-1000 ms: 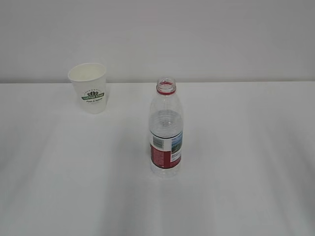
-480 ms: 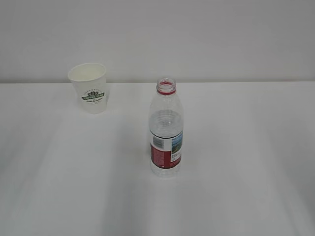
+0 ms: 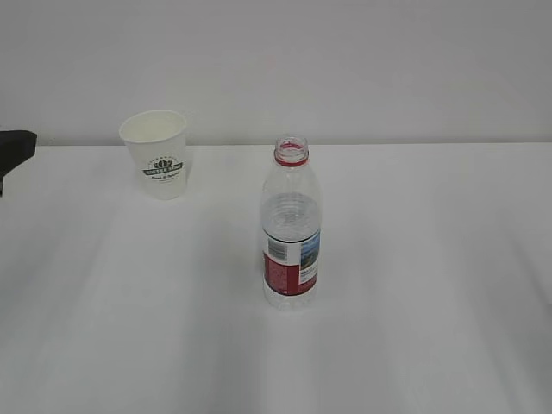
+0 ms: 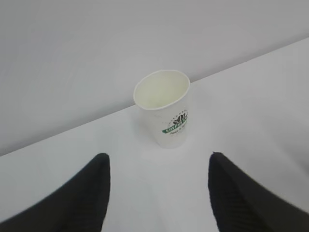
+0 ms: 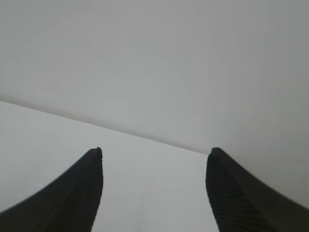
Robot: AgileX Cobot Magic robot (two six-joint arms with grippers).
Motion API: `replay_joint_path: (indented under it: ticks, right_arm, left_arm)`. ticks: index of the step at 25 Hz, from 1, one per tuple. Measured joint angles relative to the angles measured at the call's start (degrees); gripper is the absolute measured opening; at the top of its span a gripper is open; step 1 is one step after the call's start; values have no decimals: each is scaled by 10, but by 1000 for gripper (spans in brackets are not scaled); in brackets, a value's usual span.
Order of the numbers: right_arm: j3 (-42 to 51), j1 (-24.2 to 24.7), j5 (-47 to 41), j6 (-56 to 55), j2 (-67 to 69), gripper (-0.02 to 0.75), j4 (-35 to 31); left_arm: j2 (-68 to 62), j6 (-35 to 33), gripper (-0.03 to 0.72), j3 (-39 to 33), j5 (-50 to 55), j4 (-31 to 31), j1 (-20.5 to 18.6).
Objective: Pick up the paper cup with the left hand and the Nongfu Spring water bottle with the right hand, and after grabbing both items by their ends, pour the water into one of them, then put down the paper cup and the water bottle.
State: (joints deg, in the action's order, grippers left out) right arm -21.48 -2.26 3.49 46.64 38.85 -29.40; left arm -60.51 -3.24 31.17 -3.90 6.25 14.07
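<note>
You have bare white desk on every side of the Nongfu Spring water bottle, upright at frame centre, uncapped. The paper cup stands upright in the upper left, by the desk's far edge, well apart from the bottle. Your left hand faces the cup, fingers released and empty. Your right hand faces bare desk and wall, fingers spread, holding nothing.

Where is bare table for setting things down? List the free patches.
Free: the front, nearer than the Nongfu Spring water bottle; the whole stretch to its right; the strip between it and the paper cup. Tightest at far left, where the left hand enters.
</note>
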Motion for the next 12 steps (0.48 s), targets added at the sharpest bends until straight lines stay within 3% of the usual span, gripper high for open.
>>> replay_joint_path:
  ticks: [7, 12]
  right_arm:
    - [24, -98, 93, -27, 70, 503, 26]
    - [64, -126, 209, -159, 138, 503, 140]
  left_arm:
    - [0, 0, 468, 0, -38, 0, 0]
    - [0, 0, 468, 0, -40, 0, 0]
